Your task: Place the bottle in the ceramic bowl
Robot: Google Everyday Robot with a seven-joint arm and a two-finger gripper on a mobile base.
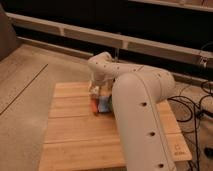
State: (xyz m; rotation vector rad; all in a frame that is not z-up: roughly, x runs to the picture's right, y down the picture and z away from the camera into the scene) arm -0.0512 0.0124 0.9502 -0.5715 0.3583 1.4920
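Here the wooden bench point(75, 135) stands on grey floor point(25, 85), with its left half and front edge open. The end effector point(95, 90) hangs beside the orange-red piece point(94, 106) and blue block point(103, 105). I cannot tell its grip, and the bottle is hidden there.

The table point(75, 125) stands on the floor; the arm point(145, 115) reaches from the front right across it toward its far edge; the gripper point(96, 90) hangs over the far middle, just above a small piece point(94, 106) and a block point(103, 105) lying side by side, the block on the right; cables point(192, 105) lie on the floor right of the table.
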